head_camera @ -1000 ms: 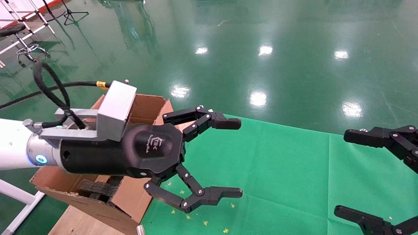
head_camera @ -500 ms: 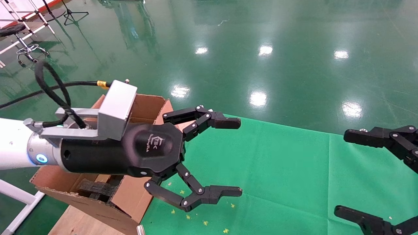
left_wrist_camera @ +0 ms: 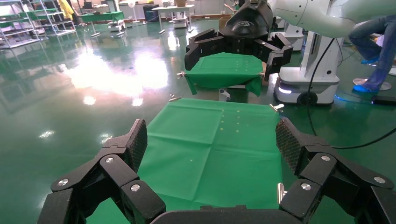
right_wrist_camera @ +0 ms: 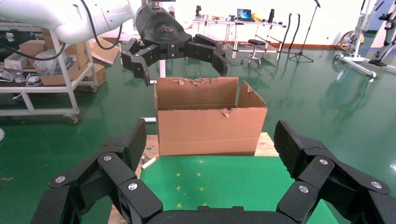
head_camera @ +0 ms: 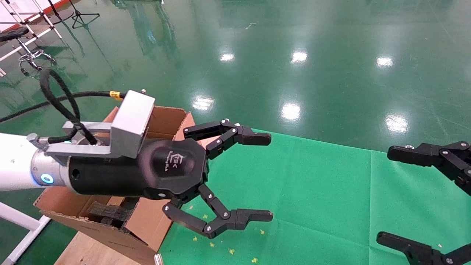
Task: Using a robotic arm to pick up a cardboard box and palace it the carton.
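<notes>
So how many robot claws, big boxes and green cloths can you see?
Robot claws: 2, the left gripper and the right gripper, both open and empty.
Big boxes: 1, the carton with raised flaps.
Green cloths: 3, the green cloth spread under the claws and two on tables farther back.
Total: 6. No small cardboard box shows on the work table.
</notes>
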You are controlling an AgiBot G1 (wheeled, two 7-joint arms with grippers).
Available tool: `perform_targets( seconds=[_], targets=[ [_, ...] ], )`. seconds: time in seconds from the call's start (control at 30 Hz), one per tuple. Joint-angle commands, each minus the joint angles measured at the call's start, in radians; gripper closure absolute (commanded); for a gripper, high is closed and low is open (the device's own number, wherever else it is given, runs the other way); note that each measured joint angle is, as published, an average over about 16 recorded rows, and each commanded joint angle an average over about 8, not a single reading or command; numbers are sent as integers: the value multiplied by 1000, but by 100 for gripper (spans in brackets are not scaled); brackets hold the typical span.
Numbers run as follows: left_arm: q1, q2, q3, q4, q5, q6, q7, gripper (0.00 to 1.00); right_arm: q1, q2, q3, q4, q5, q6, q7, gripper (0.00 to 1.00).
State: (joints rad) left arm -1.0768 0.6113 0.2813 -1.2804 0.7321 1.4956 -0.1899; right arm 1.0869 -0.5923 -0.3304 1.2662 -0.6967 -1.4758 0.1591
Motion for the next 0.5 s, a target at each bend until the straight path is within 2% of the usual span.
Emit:
perform_targets(
  seconds=[0.03,0.5],
  targets=[
    [0,0,0,0,0,0,0,0,0,0,0,0,0,0,0,0],
    [-1,0,0,1,1,0,0,0,0,0,0,0,0,0,0,0]
  ],
)
